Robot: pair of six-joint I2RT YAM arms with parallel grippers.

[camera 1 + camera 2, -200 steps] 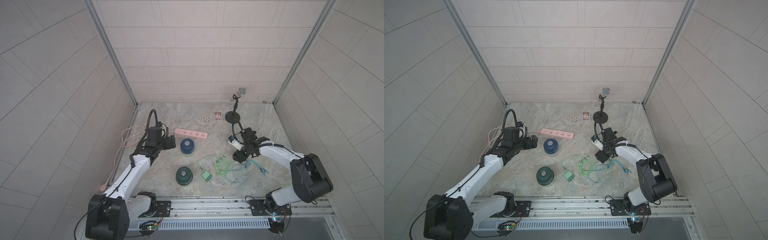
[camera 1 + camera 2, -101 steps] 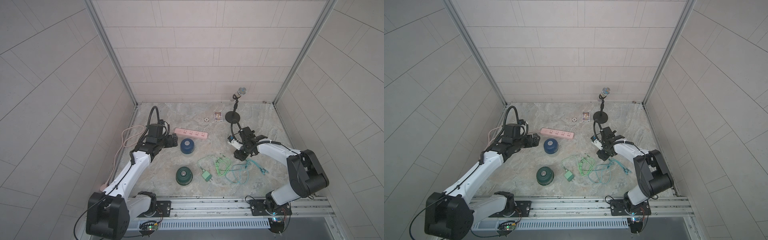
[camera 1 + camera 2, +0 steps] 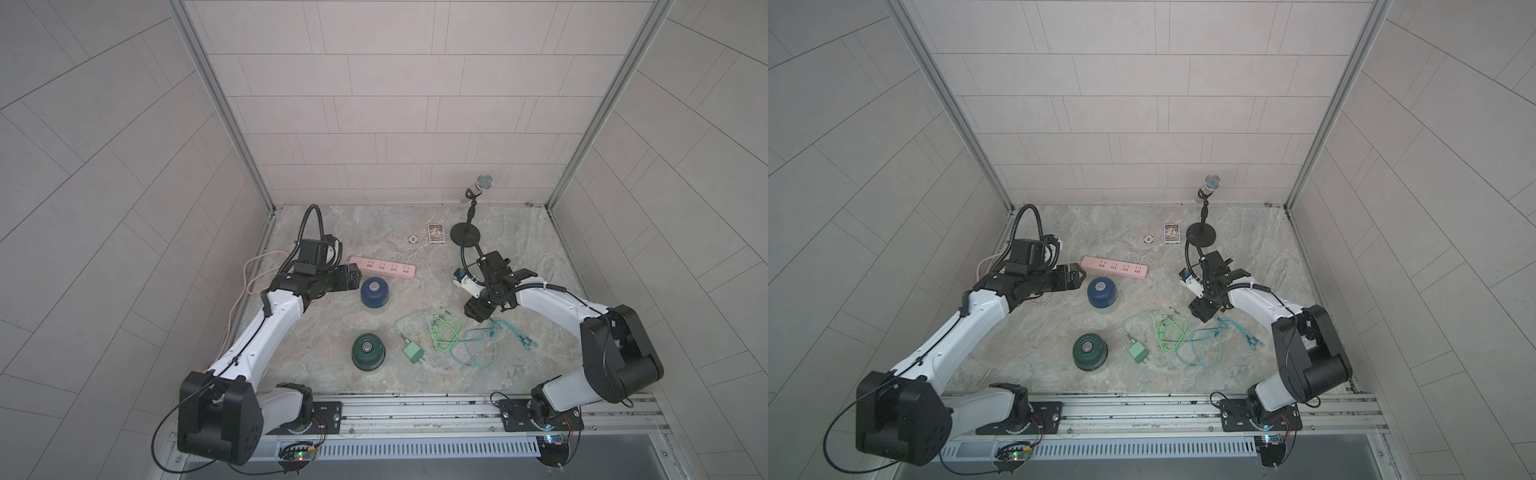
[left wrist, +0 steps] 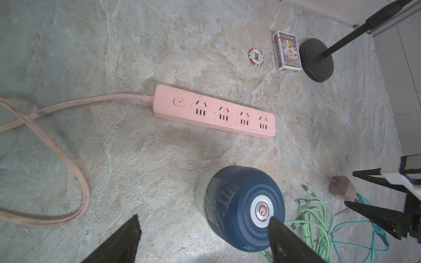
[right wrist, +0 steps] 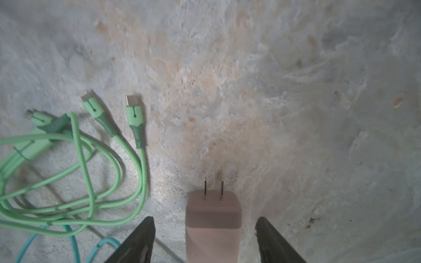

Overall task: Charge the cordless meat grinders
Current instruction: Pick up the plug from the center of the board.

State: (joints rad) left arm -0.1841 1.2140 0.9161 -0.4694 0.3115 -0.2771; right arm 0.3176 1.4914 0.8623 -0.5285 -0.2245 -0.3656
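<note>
- Left gripper (image 4: 203, 218): its two dark fingers stand wide apart and grip nothing. It hangs low just beside the dark blue grinder (image 4: 241, 209). In the left wrist view one finger crosses the dome's rim, and whether it touches cannot be told
- Right gripper (image 5: 204, 218): its fingers are apart, one on each side of a pink plug adapter (image 5: 213, 227). The adapter lies on the surface with its two prongs pointing away from the gripper. A gap shows on both sides, so nothing is clamped
- The dark blue grinder stands upright, silver button on top, toward the left edge of the marbled surface (image 3: 519, 232). It is just in front of the pink power strip (image 4: 214, 112) and apart from it
- The dark green grinder (image 3: 368, 351) stands upright nearer the front edge, left of centre, well apart from both grippers
- A green plug adapter (image 3: 413, 353) lies just to the right of the green grinder
- Light green cables (image 5: 134, 116) lie in loose coils between that adapter and the right gripper, their connectors resting on the surface
- The power strip lies flat, and its pink cord loops toward the left edge
- Near the back edge, in a row, sit a poker chip (image 3: 412, 239), a small card box (image 3: 436, 233) and a microphone stand (image 3: 466, 232)
</note>
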